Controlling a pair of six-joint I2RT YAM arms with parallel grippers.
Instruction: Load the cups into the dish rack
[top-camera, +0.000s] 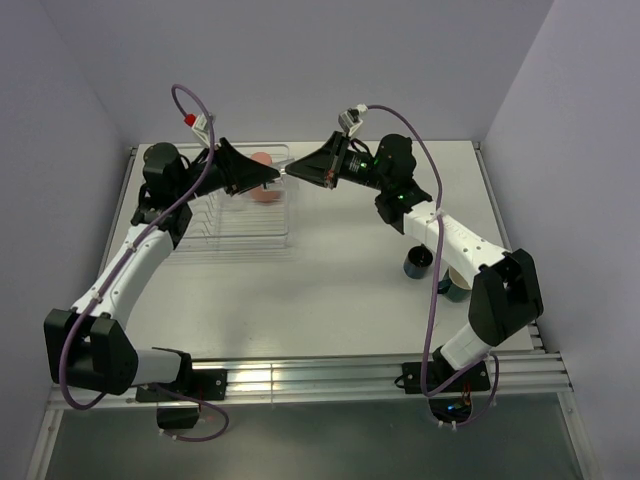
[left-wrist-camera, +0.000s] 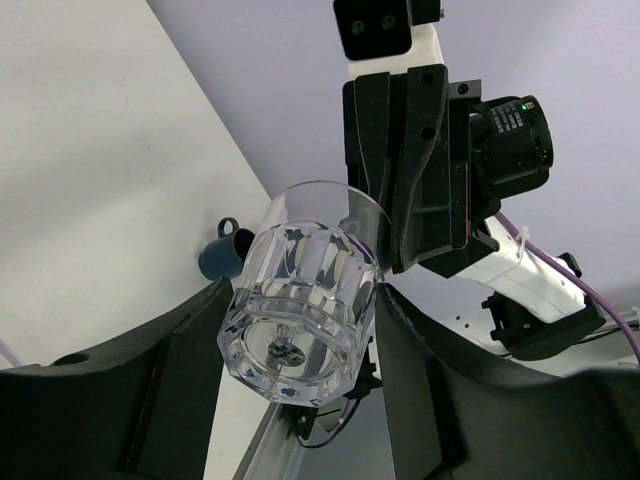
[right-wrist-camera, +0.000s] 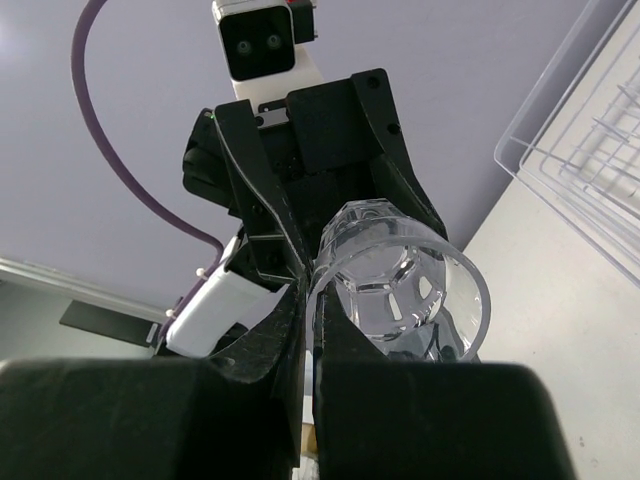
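A clear glass tumbler (left-wrist-camera: 300, 310) hangs in the air between both grippers, beside the dish rack (top-camera: 240, 232). My right gripper (right-wrist-camera: 310, 300) is shut on the wall of its rim (right-wrist-camera: 400, 290). My left gripper (left-wrist-camera: 300, 300) has its jaws around the tumbler's base, both fingers touching its sides. In the top view the grippers meet tip to tip, the left (top-camera: 272, 177) and the right (top-camera: 293, 172). A salmon-pink tumbler (top-camera: 265, 192) sits in the rack. A navy mug (top-camera: 418, 264) and a teal mug (top-camera: 458, 285), partly hidden by the right arm, stand on the table at right. No second clear tumbler shows.
The rack's clear rim also shows at the right of the right wrist view (right-wrist-camera: 590, 150). The navy mug shows small on the table in the left wrist view (left-wrist-camera: 218, 255). The table's raised metal rail (top-camera: 300, 375) runs along the near edge.
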